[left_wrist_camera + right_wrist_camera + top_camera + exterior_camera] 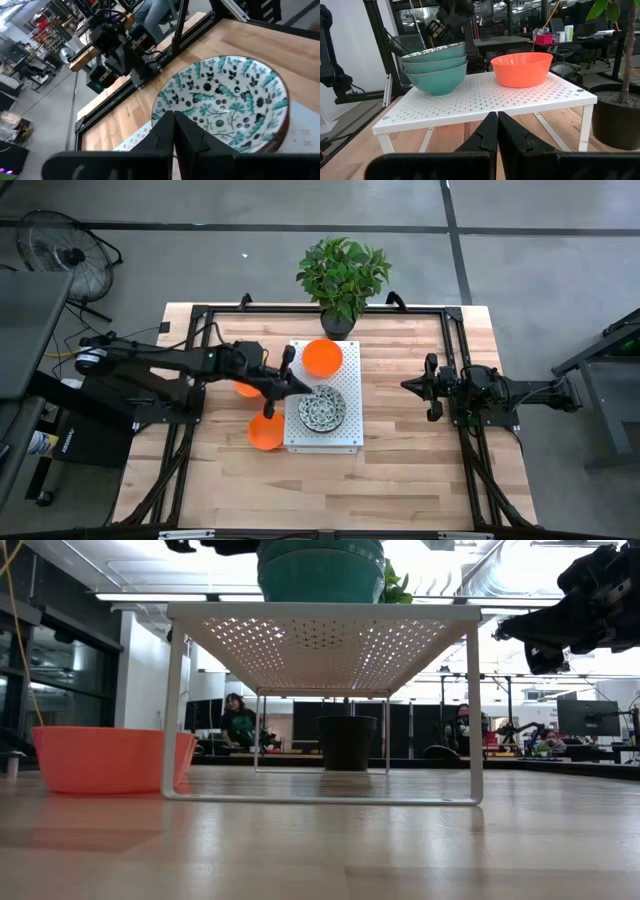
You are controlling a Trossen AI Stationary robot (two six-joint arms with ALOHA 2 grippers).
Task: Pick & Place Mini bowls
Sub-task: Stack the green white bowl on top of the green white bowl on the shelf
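A white perforated rack [300,435] stands mid-table. On it rest one orange mini bowl [322,357] and a stack of patterned mini bowls [322,411], which number three in the right wrist view [437,65]. A second orange bowl [265,433] sits on the table left of the rack. A third orange bowl [245,388] lies partly hidden under the left arm. My left gripper [173,116] is shut, just over the top patterned bowl's [225,100] left rim. My right gripper [497,116] is shut and waits right of the rack. My left gripper has its shut fingers [192,137] slanting down over the left rim [156,111] of the top patterned bowl. The fingers themselves hide that spot, so I cannot tell whether they touch the rim. The bowl sits upright on the stack.
A potted plant [342,275] stands at the table's far edge behind the rack. Black frame rails [455,360] run along the table's sides. Bare wood lies between the rack and my right gripper and along the near edge. People sit in the room beyond [238,720].
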